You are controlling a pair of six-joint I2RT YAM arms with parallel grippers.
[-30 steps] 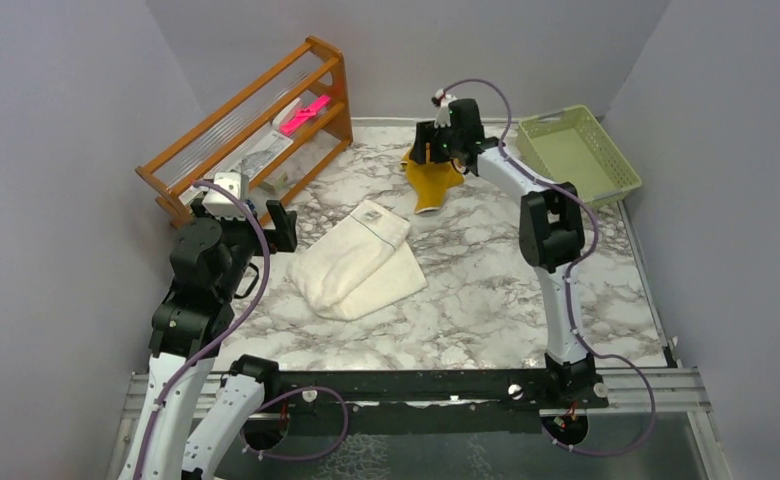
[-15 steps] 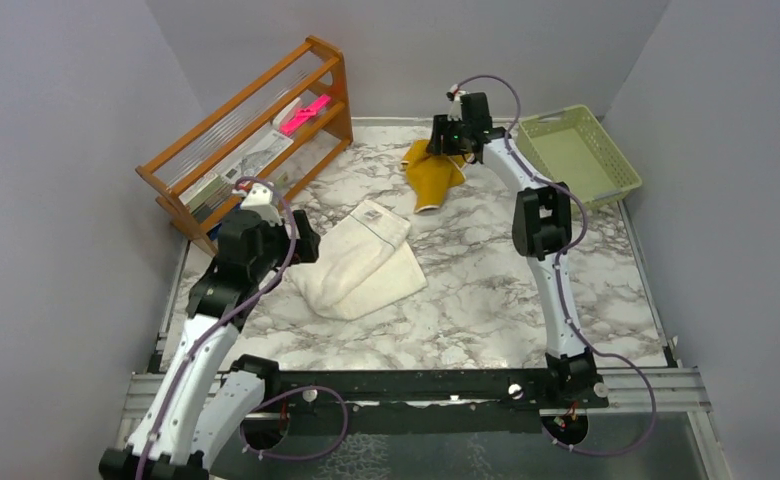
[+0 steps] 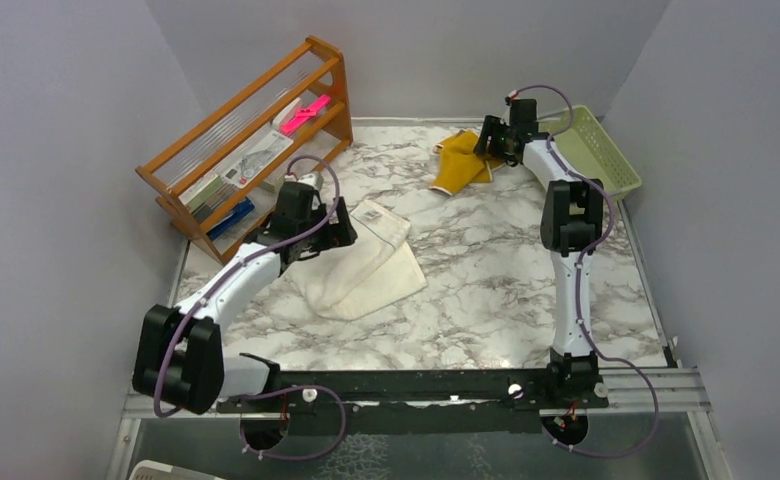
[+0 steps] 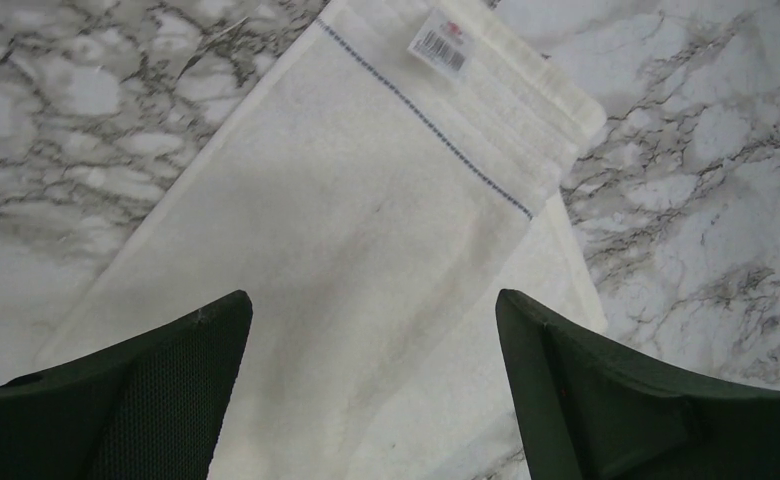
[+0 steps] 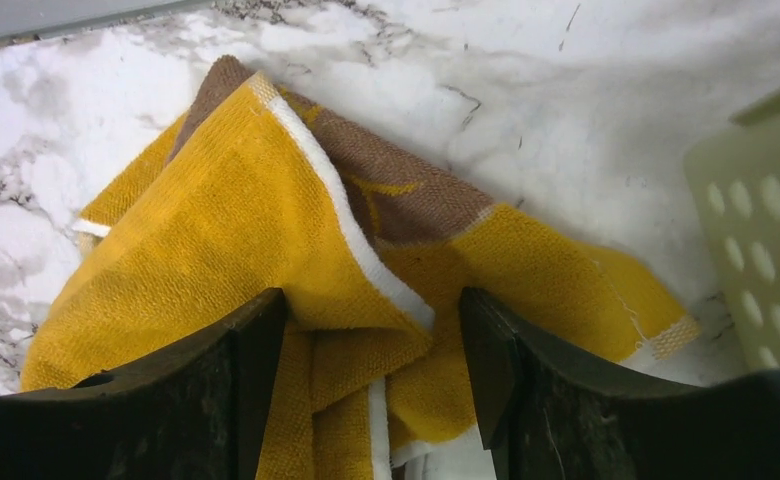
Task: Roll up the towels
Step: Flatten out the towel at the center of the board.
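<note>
While the left hand [image 4: 369, 298] gapes over the flat cream towel [image 4: 346, 180], the right hand [image 5: 371, 296] is open over the bunched mustard towel [image 5: 196, 200].

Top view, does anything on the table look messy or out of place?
The mustard-yellow towel lies crumpled in a heap near the green basket, bunched up under the right gripper. The cream towel lies flat and folded.

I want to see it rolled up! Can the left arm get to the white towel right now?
Probably yes. The left gripper hangs open right above the white towel, and nothing lies between them.
</note>
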